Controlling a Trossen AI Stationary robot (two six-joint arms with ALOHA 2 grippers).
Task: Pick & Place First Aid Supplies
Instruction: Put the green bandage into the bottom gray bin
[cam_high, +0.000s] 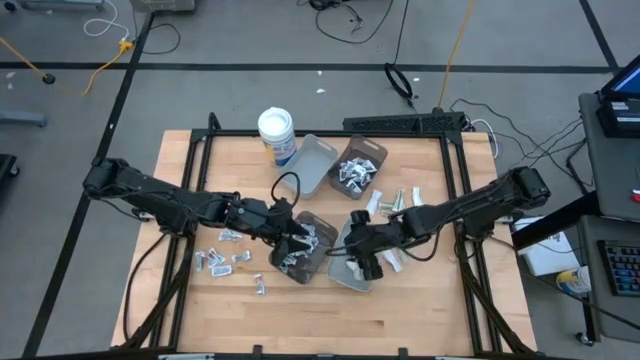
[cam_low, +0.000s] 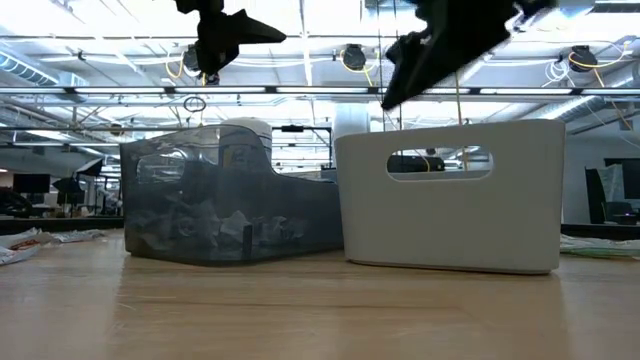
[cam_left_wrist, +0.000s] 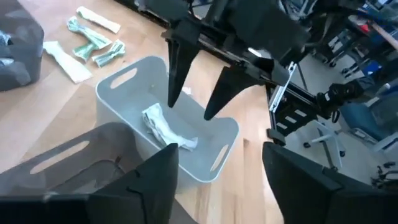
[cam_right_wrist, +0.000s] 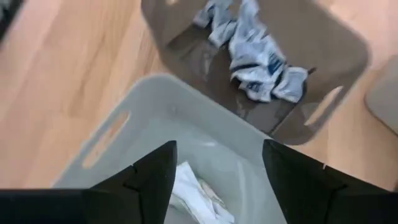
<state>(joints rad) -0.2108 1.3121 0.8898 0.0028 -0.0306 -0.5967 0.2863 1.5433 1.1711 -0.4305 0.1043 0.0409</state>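
Left gripper (cam_high: 296, 238): centre-left of the high view, above the dark grey tray (cam_high: 306, 248); fingers spread apart, nothing between them
Right gripper (cam_high: 366, 262): just right of centre in the high view, over the light grey tray (cam_high: 352, 262); fingers (cam_left_wrist: 176, 61) parted in a wide V above that tray in the left wrist view, released and gripping nothing
Light grey tray: lower centre of the high view, touching the dark grey tray's right side; one crumpled white packet (cam_left_wrist: 163, 127) lies on its floor
Dark grey tray: holds a heap of white and bluish packets (cam_right_wrist: 256, 59), seen at the top of the right wrist view; in the low view it stands left of the pale tray, the two touching
Loose packets (cam_high: 222, 258): scattered on the table (cam_high: 420, 310) at lower left of the high view, apart from the trays
Pale strips (cam_high: 397, 202): on the table right of centre, just above the right arm
Rear trays: one grey tray (cam_high: 316, 165) and one brown tray (cam_high: 357, 168) side by side at upper centre, the brown one holding packets
White tub (cam_high: 277, 133): upper centre, left of the rear trays
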